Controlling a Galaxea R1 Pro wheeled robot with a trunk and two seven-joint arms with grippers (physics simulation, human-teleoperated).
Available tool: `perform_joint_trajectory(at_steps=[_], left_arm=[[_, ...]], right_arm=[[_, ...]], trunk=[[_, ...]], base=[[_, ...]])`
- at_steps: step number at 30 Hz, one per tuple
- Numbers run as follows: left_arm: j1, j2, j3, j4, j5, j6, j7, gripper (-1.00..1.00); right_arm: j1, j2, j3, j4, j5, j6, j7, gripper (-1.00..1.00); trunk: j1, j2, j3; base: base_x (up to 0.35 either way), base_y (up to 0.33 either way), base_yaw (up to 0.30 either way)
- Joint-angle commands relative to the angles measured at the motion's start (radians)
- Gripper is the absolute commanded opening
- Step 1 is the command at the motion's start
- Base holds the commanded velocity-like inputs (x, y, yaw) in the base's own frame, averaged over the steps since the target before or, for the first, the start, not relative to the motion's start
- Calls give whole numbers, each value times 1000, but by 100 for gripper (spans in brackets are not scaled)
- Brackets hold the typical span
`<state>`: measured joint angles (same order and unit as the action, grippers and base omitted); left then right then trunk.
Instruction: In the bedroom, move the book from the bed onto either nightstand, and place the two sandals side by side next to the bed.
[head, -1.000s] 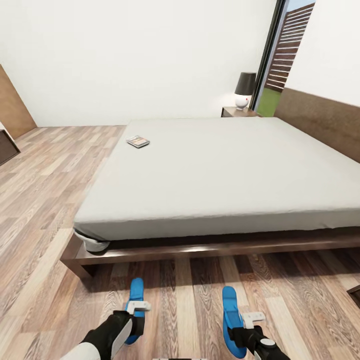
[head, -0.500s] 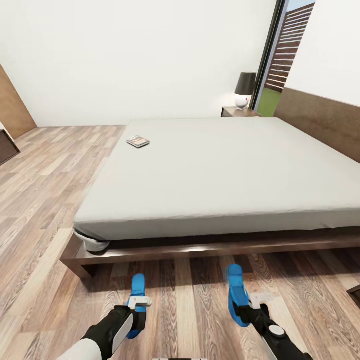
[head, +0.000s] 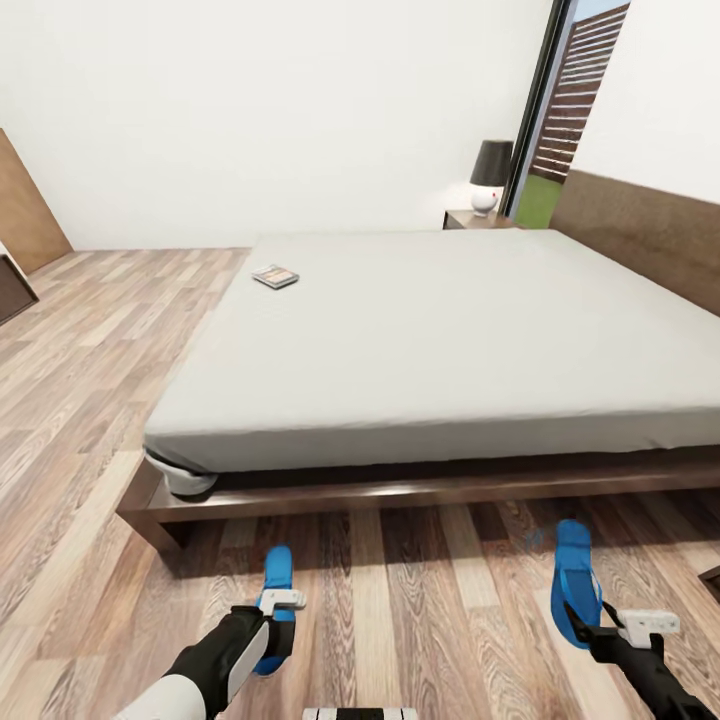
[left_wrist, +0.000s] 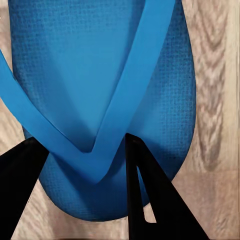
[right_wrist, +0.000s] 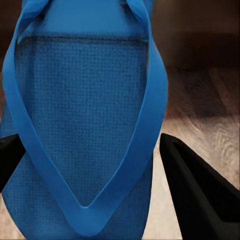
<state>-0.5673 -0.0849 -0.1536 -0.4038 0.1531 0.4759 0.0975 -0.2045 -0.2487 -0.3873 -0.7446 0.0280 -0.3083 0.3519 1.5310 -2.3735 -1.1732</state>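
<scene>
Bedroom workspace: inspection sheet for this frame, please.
Surface: wood-plank floor beside the low dark-wood bed with grey mattress.
Job's things: small light-coloured paperback book on the mattress; left flat blue sandal and right flat blue sandal far apart near the bed.
Clutter: nothing seen.
Hands: left hand straddles the left sandal's strap; right hand at the right sandal's toe end.
Cables: nothing seen.
Surroundings: far dark wooden nightstand with black-shaded lamp; window.

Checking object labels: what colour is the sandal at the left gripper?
Bright blue sandal, clearest in the left wrist view.
</scene>
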Motion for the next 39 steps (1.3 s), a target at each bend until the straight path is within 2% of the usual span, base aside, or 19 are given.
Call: perform_joint_trajectory(at_steps=[1, 3, 5, 7, 10, 12, 16, 19, 21, 23, 28, 39], left_arm=[[0, 0, -7, -23, 11, 16, 10, -100], [0, 0, -7, -63, 11, 61, 11, -100], [0, -1, -8, -126, 8, 165, 16, -100], [-1, -1, -8, -186, 8, 234, 18, -100], [-2, -1, -8, -210, 8, 247, 16, -100], [-2, -1, -8, -217, 8, 251, 16, -100], [-2, -2, -8, -227, 8, 252, 16, -100], [-2, -2, -8, -231, 8, 253, 16, -100], [-2, -2, -8, -232, 8, 253, 16, -100], [-2, -3, -7, -235, 8, 254, 16, -100], [-2, -4, -7, -256, 8, 274, 16, -100], [-2, -4, -7, -263, 6, 276, 16, -100]], right_arm=[[0, 2, -26, -7, 7, -7, 14, -100], [0, 5, -44, -14, 8, -11, 21, -100], [3, 8, -59, -21, 10, -15, 27, -100], [28, 5, -66, -25, 10, -17, 36, -100], [37, -4, -69, 11, 11, -36, 44, -100], [39, -32, -71, 114, 14, -56, 38, -100], [40, -152, -82, 369, 8, -125, 27, -100], [40, -207, -119, 490, -3, -154, -4, -100], [40, -225, -139, 522, -6, -162, -41, -100], [40, -234, -150, 503, -8, -167, -72, -100], [40, -232, -146, 396, -4, -166, -80, -100], [40, -231, -149, 382, -3, -167, -79, -100]], trunk=[[4, -8, -4], [11, -22, -10], [19, -36, -17], [27, -50, -23], [38, -71, -32], [46, -85, -38], [61, -113, -51], [69, -127, -61], [70, -127, -69], [71, -128, -77], [73, -129, -96], [78, -131, -138]], base=[[0, 0, 0], [0, 0, 0], [0, 0, 0], [0, 0, 0], [0, 0, 0], [0, 0, 0], [0, 0, 0], [0, 0, 0], [0, 0, 0], [0, 0, 0], [0, 0, 0], [0, 0, 0]])
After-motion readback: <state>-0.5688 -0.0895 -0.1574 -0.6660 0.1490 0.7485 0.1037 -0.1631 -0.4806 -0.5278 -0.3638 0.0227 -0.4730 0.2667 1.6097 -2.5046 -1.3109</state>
